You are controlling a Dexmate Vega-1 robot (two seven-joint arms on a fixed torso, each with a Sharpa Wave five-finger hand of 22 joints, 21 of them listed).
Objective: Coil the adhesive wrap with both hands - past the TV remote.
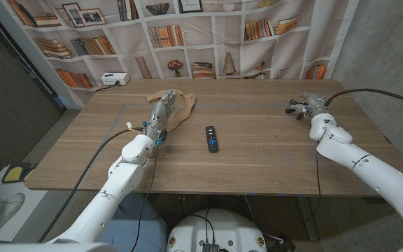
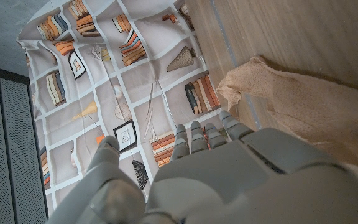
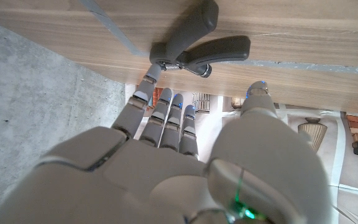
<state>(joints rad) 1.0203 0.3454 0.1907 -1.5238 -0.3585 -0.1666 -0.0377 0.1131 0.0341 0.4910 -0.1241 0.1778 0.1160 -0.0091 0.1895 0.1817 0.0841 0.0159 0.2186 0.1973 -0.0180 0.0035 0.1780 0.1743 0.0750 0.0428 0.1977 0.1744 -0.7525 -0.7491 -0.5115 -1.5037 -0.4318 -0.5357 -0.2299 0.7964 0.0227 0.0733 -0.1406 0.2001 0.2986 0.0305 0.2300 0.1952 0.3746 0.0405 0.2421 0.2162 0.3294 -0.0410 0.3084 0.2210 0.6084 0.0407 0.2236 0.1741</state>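
I see the adhesive wrap (image 1: 179, 105) lying crumpled on the bench (image 1: 257, 154), toward its far side, left of the TV remote (image 1: 212, 138); my left hand (image 1: 159, 115) stands just beside the wrap, fingers straight, grasping nothing; my right hand (image 1: 306, 105) sits well apart near the far right corner, by a black spring clamp (image 3: 194, 43), fingers extended and released.
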